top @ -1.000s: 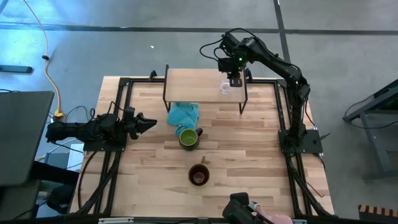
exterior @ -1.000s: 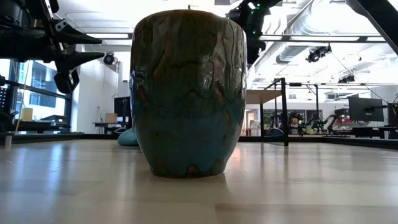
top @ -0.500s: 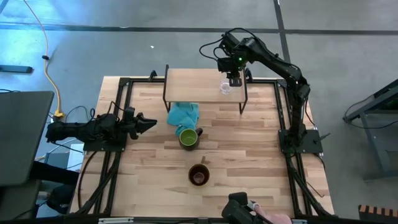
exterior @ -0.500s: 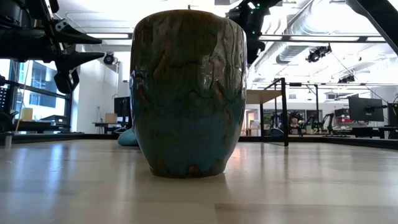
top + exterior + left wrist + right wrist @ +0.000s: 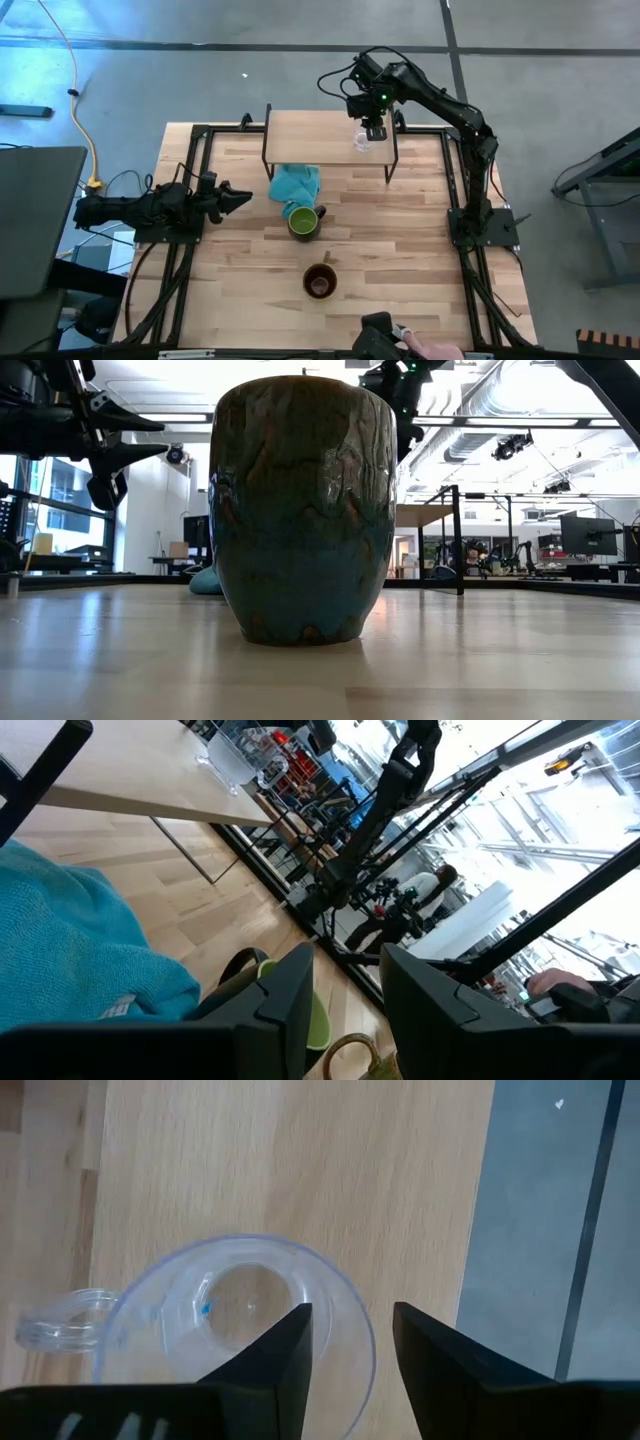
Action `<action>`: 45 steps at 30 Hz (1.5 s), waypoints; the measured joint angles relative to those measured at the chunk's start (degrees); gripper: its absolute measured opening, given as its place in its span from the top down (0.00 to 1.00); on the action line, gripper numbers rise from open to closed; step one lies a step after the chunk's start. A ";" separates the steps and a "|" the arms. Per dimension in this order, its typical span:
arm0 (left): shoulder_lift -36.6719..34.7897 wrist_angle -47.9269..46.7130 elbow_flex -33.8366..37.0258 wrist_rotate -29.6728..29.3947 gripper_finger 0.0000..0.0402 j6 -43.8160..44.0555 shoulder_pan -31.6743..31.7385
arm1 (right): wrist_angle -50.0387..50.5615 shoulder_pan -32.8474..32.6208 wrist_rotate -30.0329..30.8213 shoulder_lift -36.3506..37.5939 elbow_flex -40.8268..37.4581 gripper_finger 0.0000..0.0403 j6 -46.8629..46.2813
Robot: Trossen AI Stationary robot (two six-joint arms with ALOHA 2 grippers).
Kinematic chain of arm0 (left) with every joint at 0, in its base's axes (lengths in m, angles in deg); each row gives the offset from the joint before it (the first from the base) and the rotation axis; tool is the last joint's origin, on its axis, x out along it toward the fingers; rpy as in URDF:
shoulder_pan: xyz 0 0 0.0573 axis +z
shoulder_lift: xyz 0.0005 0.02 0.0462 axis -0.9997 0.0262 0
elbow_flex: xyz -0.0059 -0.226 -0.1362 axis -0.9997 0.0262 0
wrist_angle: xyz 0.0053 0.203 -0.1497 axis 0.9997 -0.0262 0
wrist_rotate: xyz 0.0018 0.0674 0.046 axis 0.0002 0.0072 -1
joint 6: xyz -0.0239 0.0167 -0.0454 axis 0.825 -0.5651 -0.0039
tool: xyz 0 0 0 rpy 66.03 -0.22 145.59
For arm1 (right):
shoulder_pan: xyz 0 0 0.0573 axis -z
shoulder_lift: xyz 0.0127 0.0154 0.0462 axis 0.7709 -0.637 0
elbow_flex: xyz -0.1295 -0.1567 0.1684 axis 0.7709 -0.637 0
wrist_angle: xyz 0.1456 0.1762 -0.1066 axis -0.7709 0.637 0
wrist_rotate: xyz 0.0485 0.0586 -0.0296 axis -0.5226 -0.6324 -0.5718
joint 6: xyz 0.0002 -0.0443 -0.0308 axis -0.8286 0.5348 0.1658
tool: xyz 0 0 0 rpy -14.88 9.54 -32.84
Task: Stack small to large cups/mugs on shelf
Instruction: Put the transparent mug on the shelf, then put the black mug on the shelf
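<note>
Almost nothing has changed over the last second: the left hand (image 5: 243, 199) waits with fingers apart over the worktop's (image 5: 400, 260) left edge, holding nothing. The green mug (image 5: 303, 222) sits empty beside the teal cloth (image 5: 294, 184), the brown mug (image 5: 320, 282) empty nearer the front. The right hand (image 5: 371, 132) has drifted slightly above the shelf (image 5: 320, 135), fingers apart over the empty glass cup (image 5: 232, 1320), which stands released, so the first cup looks placed.

Teal cloth (image 5: 70, 955) beside green mug (image 5: 300, 1010); glass cup (image 5: 232, 760) on shelf (image 5: 120, 790).
</note>
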 joint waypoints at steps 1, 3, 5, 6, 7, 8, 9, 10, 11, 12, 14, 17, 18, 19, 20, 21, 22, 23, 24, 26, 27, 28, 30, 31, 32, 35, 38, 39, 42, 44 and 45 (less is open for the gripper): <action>0.01 0.00 0.00 0.00 0.74 0.00 0.00 | 0.02 -0.07 0.00 0.00 0.00 0.67 0.00; 0.01 0.00 0.00 0.00 0.74 0.01 0.02 | 0.04 -0.16 -0.02 0.00 0.00 0.67 0.00; 0.01 0.00 0.00 0.00 0.74 0.01 0.02 | 0.12 -0.23 -0.02 0.00 0.00 0.67 -0.01; 0.00 0.00 0.00 0.00 0.74 0.01 0.01 | 0.20 -0.36 -0.01 0.00 0.00 0.67 -0.01; 0.02 0.00 0.00 0.00 0.74 0.01 0.02 | 0.27 -0.47 0.00 0.00 0.00 0.67 0.00; 0.02 0.00 0.00 0.00 0.74 0.01 0.02 | 0.31 -0.55 0.09 0.00 0.00 0.67 0.00; 0.01 0.00 0.00 0.00 0.74 0.01 0.00 | 0.30 -0.71 0.44 0.00 0.00 0.67 0.05; 0.01 0.00 0.00 0.01 0.74 0.01 0.01 | 0.33 -0.85 0.63 0.00 0.00 0.67 0.22; 0.02 0.00 0.00 0.02 0.74 0.01 0.02 | 0.31 -0.96 0.63 0.00 0.00 0.67 0.32; 0.02 0.00 0.00 0.00 0.74 0.01 0.00 | 0.31 -1.14 0.64 0.00 0.00 0.67 0.41; 0.02 0.00 0.00 0.02 0.74 0.01 0.02 | 0.31 -1.25 0.64 0.00 0.00 0.67 0.44; 0.02 0.00 0.00 0.03 0.74 0.01 0.02 | 0.31 -1.39 0.62 0.00 0.00 0.67 0.42; 0.02 0.00 0.00 0.04 0.74 0.01 0.01 | 0.31 -1.46 0.64 0.00 0.00 0.67 0.42; 0.00 0.00 0.00 0.05 0.74 0.01 0.02 | 0.31 -1.58 0.70 0.00 0.00 0.67 0.42; 0.02 0.00 0.00 0.07 0.74 0.01 0.00 | 0.31 -1.58 0.92 0.00 0.00 0.67 0.44; 0.02 0.00 0.00 0.07 0.74 0.01 0.02 | 0.33 -1.60 0.98 0.00 0.00 0.67 0.68; 0.02 0.00 0.00 0.09 0.74 0.03 0.00 | 0.33 -1.67 0.99 0.00 0.00 0.67 0.81; 0.02 0.00 0.00 0.13 0.74 0.03 0.01 | 0.33 -1.73 1.05 0.00 0.00 0.67 0.83; 0.02 0.00 0.00 0.17 0.74 0.03 0.01 | 0.31 -1.75 1.09 0.00 0.00 0.67 0.83; 0.02 0.00 0.00 0.20 0.74 0.03 0.01 | 0.31 -1.75 1.56 0.00 0.00 0.67 0.83; 0.02 0.00 0.00 0.20 0.74 0.03 0.01 | 0.30 -1.75 1.75 0.00 0.00 0.67 0.83; 0.02 0.00 0.00 0.20 0.74 0.03 0.01 | 0.26 -1.73 2.10 0.00 0.00 0.67 0.83; 0.02 0.00 0.00 0.20 0.74 0.03 0.00 | 0.16 -1.73 2.58 0.00 0.00 0.67 0.81; 0.02 0.00 0.00 0.20 0.74 0.03 0.02 | -0.07 -1.71 2.74 0.00 0.00 0.67 0.59; 0.02 0.00 0.00 0.20 0.74 0.05 0.00 | -0.34 -1.71 3.08 0.00 0.00 0.67 0.20; 0.02 0.00 0.00 0.20 0.74 0.07 0.00 | -0.74 -1.71 3.30 0.00 0.00 0.67 -0.39; 0.02 0.00 0.00 0.20 0.74 0.14 0.01 | -0.72 -1.69 2.52 0.00 0.00 0.67 -0.46; 0.02 0.00 0.00 0.20 0.74 0.14 0.02 | -0.70 -1.69 2.52 0.00 0.00 0.67 -0.48; 0.02 0.00 0.00 0.20 0.74 0.12 0.00 | -0.57 -1.54 2.49 0.00 0.00 0.66 -0.56; 0.02 0.00 0.00 0.20 0.74 0.11 0.02 | -0.56 -1.35 2.42 0.00 0.00 0.65 -0.86; 0.02 0.00 0.00 0.20 0.74 0.11 0.01 | -0.52 -1.22 2.36 0.00 0.00 0.65 -0.91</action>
